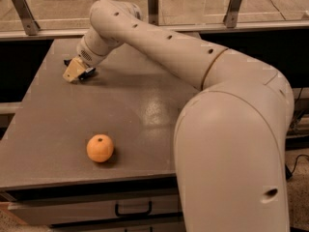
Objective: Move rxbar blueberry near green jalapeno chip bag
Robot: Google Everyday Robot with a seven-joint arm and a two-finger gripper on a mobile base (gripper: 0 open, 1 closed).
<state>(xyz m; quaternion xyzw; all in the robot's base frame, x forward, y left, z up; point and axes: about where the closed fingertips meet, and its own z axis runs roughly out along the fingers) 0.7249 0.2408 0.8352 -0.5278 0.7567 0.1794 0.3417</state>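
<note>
The gripper point(73, 71) is set low on the far left part of the table point(145, 110), its tan tip pressed down at or just above the surface. Whether it is spread or closed cannot be told from this view. Dark slivers are seen at its right and upper left edges. These are taken to be the rxbar blueberry point(90, 72), lying flat beneath the gripper and mostly covered by it. The step in hand is judged to be the grasp of the bar, and no lift is shown yet.

The pale arm point(164, 42) is stretched across the back of the table, and much of the right side is hidden behind it. The green jalapeno chip bag is not seen anywhere and may be concealed by the arm. An orange point(100, 148) is placed near the front edge, well apart from the gripper.

For the next move, a firm hold on the thin flat bar is called for, then a lift and a carry towards the bag once it is located.
</note>
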